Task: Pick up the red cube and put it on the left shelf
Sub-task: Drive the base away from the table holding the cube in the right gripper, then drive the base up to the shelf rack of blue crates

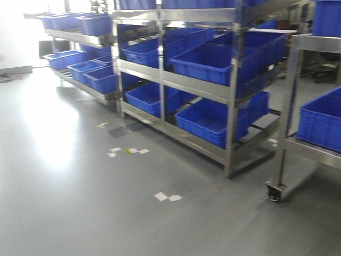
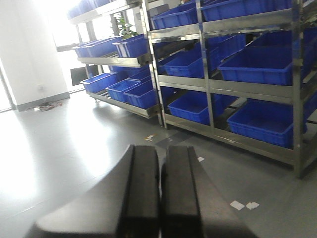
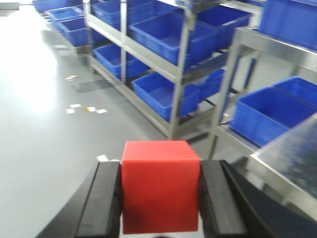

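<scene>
The red cube [image 3: 160, 178] is a smooth, matte, sharp-edged block clamped between the flat black fingers [image 3: 105, 201] of the right gripper [image 3: 161, 210], which press on its two side faces. It sits square to the wrist camera, top edge level, one flat face forward; its sides look equal, so no long axis shows. It hangs above the glossy grey floor [image 1: 80, 202], well apart from the racks. The left gripper [image 2: 161, 198] has its smooth black fingers pressed together, nothing between them. The left shelf [image 1: 80, 36] is brushed stainless steel with a flat front rail, carrying ribbed blue plastic crates [image 1: 93, 24]. A steel rack with blue crates stands off to the right of the right gripper.
</scene>
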You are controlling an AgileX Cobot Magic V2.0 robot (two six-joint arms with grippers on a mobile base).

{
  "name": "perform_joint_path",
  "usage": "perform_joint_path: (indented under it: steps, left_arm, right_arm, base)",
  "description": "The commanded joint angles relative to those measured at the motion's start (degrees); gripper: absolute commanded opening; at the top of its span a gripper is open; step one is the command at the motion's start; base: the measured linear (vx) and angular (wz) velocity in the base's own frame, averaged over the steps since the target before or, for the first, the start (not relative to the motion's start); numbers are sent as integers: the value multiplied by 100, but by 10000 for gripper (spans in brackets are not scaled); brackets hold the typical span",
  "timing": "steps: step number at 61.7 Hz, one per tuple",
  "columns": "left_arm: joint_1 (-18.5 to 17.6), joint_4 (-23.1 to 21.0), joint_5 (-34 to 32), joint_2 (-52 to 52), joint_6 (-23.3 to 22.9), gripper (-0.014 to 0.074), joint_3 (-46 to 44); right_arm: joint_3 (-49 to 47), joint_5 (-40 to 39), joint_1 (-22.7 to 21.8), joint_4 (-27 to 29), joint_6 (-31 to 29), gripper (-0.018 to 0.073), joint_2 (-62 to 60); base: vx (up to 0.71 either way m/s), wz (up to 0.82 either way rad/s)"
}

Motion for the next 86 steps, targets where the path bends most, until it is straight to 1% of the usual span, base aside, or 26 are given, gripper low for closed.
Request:
perform_joint_path:
  steps: [1,48,86]
  left_arm:
    - [-31,-27,-520,40,3,106,126]
    - [-31,-27,-520,40,3,106,126]
    - [-31,-27,-520,40,3,106,126]
  right_arm:
    - [-186,-506,-43,-56,-13,59,20]
    - [-186,-506,-43,-56,-13,59,20]
    - [-186,-506,-43,-56,-13,59,20]
  base:
    - [-13,69]
    - [-15,51]
    - [-11,37]
